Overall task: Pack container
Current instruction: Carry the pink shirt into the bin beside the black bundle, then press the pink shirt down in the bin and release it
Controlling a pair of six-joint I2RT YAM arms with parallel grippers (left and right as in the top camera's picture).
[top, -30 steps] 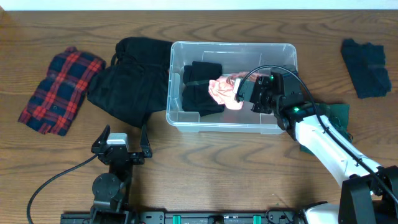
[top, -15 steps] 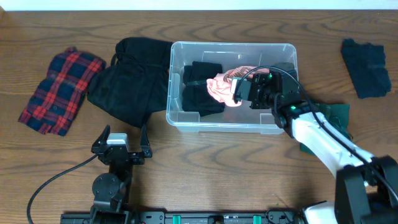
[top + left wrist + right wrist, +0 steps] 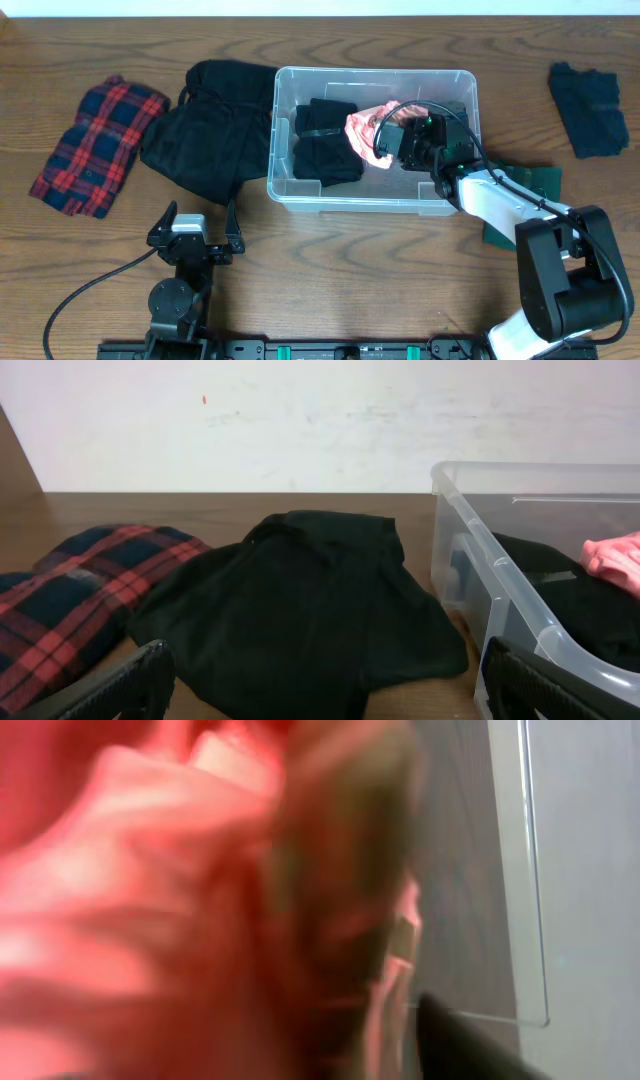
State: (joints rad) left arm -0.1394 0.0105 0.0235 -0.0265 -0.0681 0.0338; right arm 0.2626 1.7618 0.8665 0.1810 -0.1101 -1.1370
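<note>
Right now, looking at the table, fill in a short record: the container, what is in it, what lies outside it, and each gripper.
container: clear bin, mid-table, no lid on
inside: folded black garment; pink cloth to its right
outside, left: loose black garment beside the bin; red plaid shirt further left
outside, right: dark blue cloth near the far corner
left gripper: open, empty, at the near table edge
right gripper: inside the bin at the pink cloth; grip unclear
</note>
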